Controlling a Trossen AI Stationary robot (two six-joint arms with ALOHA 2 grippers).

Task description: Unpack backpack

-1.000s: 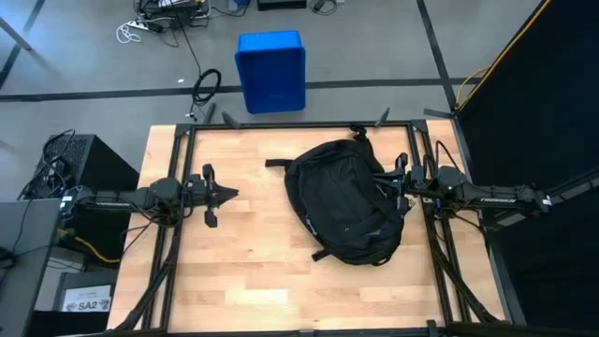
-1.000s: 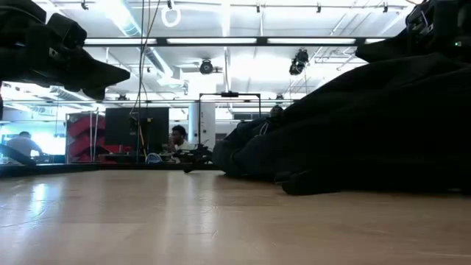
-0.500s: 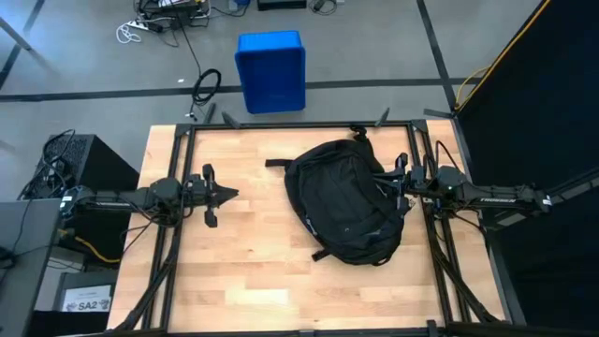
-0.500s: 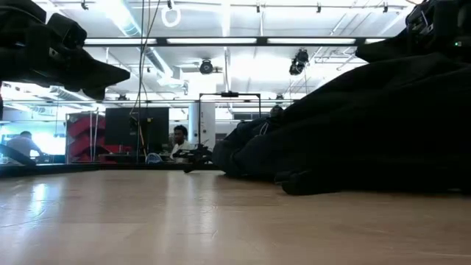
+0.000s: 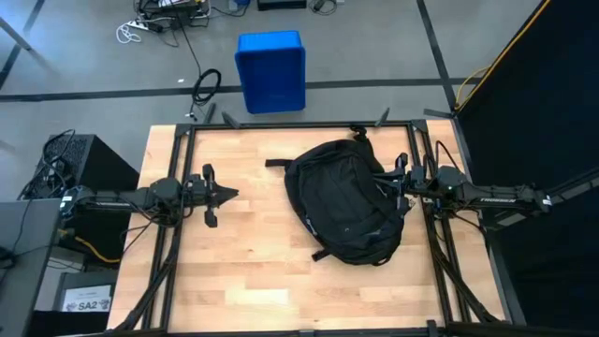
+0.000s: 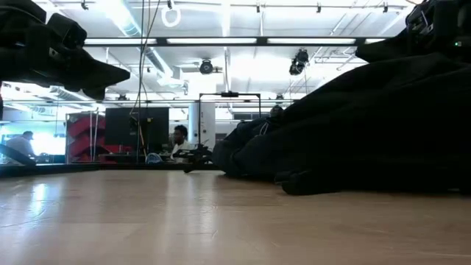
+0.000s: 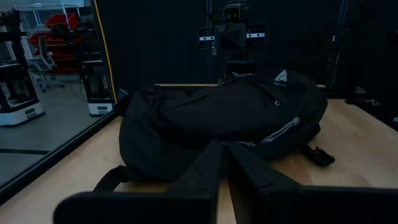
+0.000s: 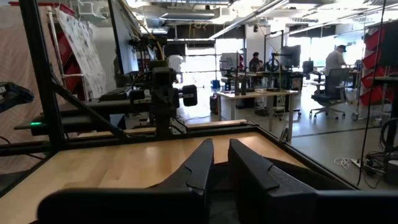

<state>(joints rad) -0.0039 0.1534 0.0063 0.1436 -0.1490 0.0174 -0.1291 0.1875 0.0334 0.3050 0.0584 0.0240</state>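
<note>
While nothing is unpacked yet, the left gripper (image 5: 230, 193) waits pinched shut, apart from the big black soft fabric backpack (image 5: 344, 200); beyond, the right gripper (image 5: 382, 193), fingers nearly together and empty, hovers at its edge, probably hunting a zip.

A blue plastic bin (image 5: 270, 71) stands on the floor beyond the wooden table (image 5: 253, 271); cables (image 5: 159, 23) lie nearby.

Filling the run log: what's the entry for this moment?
backpack: zipped, table right | left end effector: shut, clear | right end effector: over backpack
</note>
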